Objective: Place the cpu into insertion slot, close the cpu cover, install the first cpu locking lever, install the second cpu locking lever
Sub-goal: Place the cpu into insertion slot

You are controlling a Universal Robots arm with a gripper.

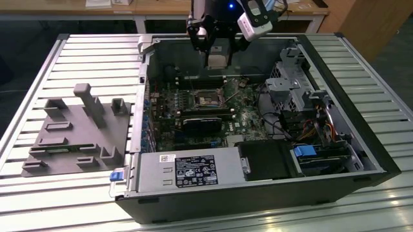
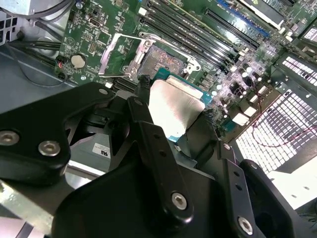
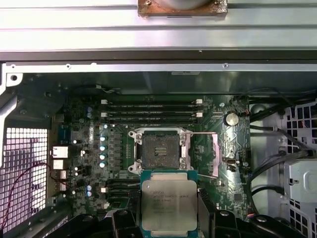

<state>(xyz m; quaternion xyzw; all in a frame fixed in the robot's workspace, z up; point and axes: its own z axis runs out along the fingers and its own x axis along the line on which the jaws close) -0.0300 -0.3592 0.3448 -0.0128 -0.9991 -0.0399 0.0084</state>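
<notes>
We're pinching the flat, square, silver-topped cpu (image 3: 169,204) by its edges in the black two-finger gripper (image 1: 217,54), so it hangs level. Below the gripper, the dark silver-rimmed insertion slot (image 3: 159,151) sits bare, its thin metal cpu cover (image 3: 204,153) swung open.

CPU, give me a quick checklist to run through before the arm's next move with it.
1. cpu gripped: ok, the gripper is shut on it at two opposite edges.
2. insertion slot empty: ok, its dark centre is bare.
3. cpu cover out of the way: ok, open beside the slot.
4. cpu seated: not ok, held in the air, apart from the slot.
5. cpu corner mark matched to the slot: cannot tell.
</notes>
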